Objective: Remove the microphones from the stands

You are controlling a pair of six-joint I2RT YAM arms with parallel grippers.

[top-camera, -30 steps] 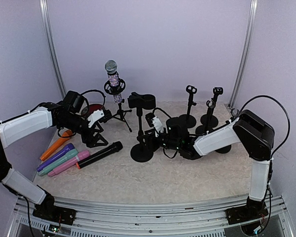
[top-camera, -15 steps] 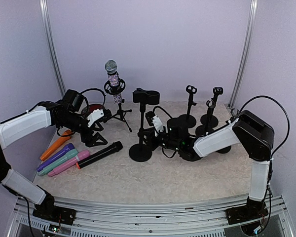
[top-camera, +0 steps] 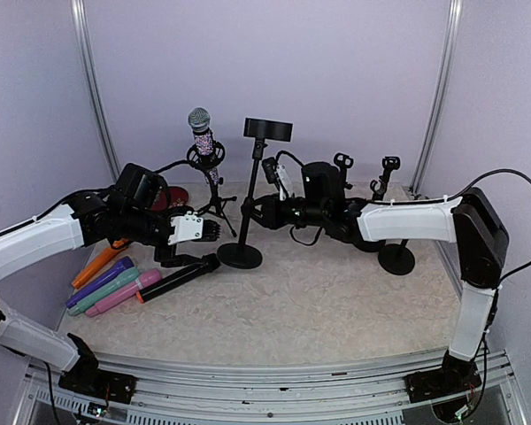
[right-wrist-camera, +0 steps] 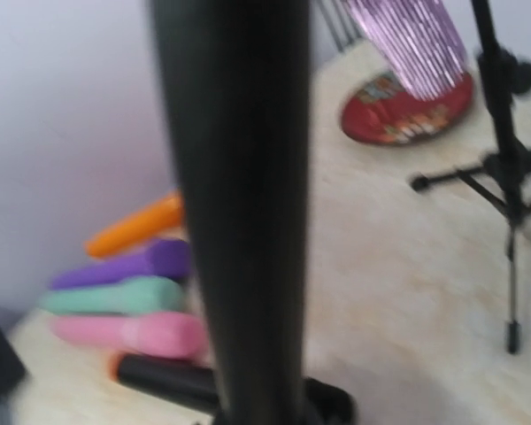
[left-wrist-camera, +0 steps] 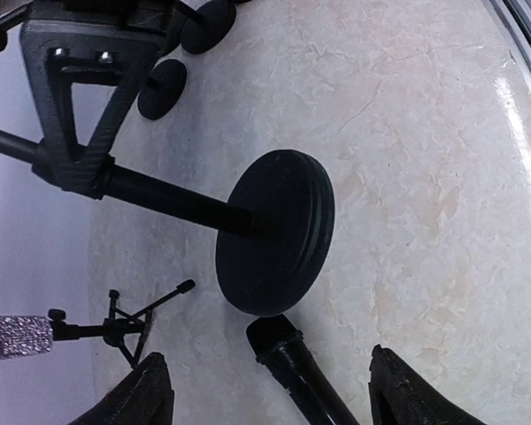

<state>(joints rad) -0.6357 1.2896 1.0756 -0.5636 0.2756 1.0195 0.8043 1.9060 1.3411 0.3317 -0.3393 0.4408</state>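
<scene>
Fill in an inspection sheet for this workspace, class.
Surface: pale mottled tabletop.
Job's things: sparkly microphone in tripod stand; black stand upright, holder empty; black microphone lying flat.
Clutter: coloured microphones at left; red disc; spare stands behind.
Grippers: left gripper open near black microphone; right gripper shut on black stand.
Cables: black loops on both arms.
Surroundings: lilac walls, metal posts.

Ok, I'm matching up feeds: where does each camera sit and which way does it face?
Top external: above and behind, looking down over the table; left arm and right arm show.
Left wrist: on the left arm, facing the black stand and black microphone; its fingers show.
Right wrist: close against the stand's pole, facing the coloured microphones; its fingers unclear.
Shared: both wrist views show the black stand.
</scene>
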